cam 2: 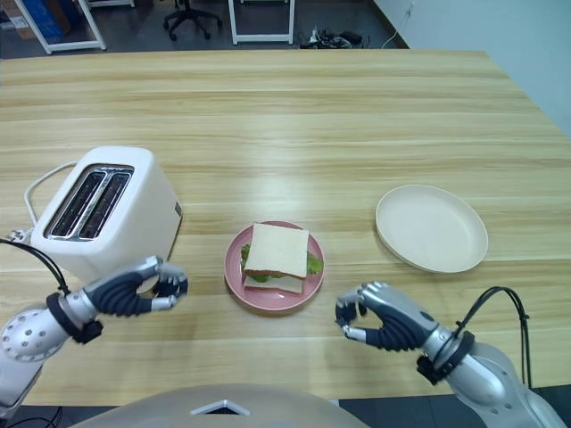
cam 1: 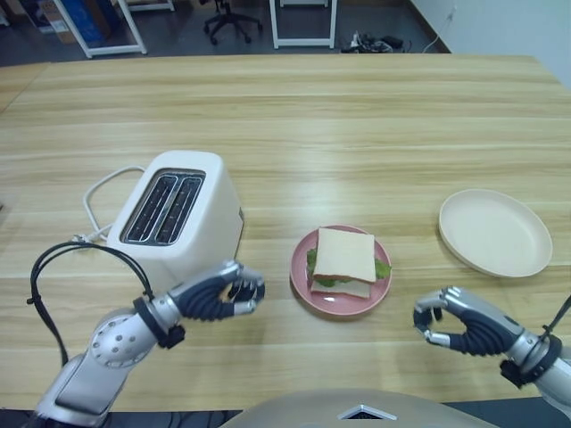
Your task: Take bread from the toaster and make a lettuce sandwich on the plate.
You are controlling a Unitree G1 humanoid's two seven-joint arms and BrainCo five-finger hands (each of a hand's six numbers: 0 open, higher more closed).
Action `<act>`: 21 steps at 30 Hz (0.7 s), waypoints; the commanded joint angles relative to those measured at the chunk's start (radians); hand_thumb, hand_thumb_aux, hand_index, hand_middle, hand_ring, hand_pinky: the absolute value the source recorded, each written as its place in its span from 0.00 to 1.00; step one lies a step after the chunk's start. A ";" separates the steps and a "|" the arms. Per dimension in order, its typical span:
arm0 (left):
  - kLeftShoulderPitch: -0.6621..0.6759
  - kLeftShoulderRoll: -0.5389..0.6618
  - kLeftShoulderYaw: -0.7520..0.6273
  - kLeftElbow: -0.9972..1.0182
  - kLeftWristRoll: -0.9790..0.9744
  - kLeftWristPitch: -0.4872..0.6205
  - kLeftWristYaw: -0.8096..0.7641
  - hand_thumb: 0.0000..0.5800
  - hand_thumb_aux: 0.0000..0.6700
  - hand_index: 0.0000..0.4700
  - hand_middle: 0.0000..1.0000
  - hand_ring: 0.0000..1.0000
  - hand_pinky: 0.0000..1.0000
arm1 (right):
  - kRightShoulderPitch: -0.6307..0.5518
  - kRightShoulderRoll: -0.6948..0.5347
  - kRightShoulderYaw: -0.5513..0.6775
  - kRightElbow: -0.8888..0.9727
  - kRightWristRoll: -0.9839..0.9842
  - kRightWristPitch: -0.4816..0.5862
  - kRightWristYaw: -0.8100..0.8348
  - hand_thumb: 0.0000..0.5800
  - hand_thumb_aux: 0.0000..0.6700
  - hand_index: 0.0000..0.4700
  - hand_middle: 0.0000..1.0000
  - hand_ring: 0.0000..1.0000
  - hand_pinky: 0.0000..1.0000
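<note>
1. Wooden table (cam 1: pixel 357 116): spans the whole view and carries all items below.

2. Toaster (cam 1: pixel 178 214): white, 2 slots facing up, stands upright on the table's left side. Slot interiors are dark; contents can't be determined. White cord (cam 1: pixel 94 196) loops out from its left side and lies flat on the tabletop.

3. Cream plate (cam 1: pixel 495 234): on the right side of the table, well apart from the toaster, sitting flat.

4. Pink plate (cam 1: pixel 343 308): near the table's centre, btwn toaster and cream plate, closer to the near edge. Not touching either.

5. Left hand (cam 1: pixel 219 294): over the table just in front of the toaster's near-right corner, left of the pink plate. Fingers curled in toward the thumb, nothing in the grasp.

6. Right hand (cam 1: pixel 455 323): near the front edge, right of the pink plate and nearer than the cream plate. Fingers curled, nothing held.

7. Sandwich (cam 1: pixel 345 254): rests on the pink plate, assembled. Top bread slice is white, approx. square, slightly offset from the lower slice.

8. Lettuce (cam 1: pixel 383 268): green, sits btwn the 2 slices, edges protruding at left and right sides.
</note>
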 commanded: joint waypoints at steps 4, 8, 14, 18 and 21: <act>-0.061 -0.069 -0.161 0.016 0.162 0.159 -0.080 1.00 1.00 1.00 1.00 1.00 1.00 | -0.123 0.085 0.184 0.020 -0.145 0.124 0.152 1.00 1.00 1.00 1.00 1.00 1.00; -0.152 -0.175 -0.306 0.133 0.415 0.243 -0.023 1.00 1.00 1.00 1.00 1.00 1.00 | -0.262 0.230 0.374 0.177 -0.417 0.149 0.122 1.00 1.00 1.00 1.00 1.00 1.00; -0.232 -0.272 -0.395 0.250 0.582 0.286 0.032 1.00 1.00 1.00 1.00 1.00 1.00 | -0.405 0.318 0.418 0.267 -0.617 0.175 0.021 1.00 1.00 1.00 1.00 1.00 1.00; -0.309 -0.343 -0.406 0.345 0.646 0.270 0.129 1.00 1.00 1.00 1.00 1.00 1.00 | -0.538 0.374 0.431 0.363 -0.682 0.192 -0.039 1.00 1.00 1.00 1.00 1.00 1.00; -0.364 -0.393 -0.412 0.416 0.688 0.269 0.210 1.00 1.00 1.00 1.00 1.00 1.00 | -0.637 0.409 0.445 0.466 -0.720 0.196 -0.094 1.00 1.00 1.00 1.00 1.00 1.00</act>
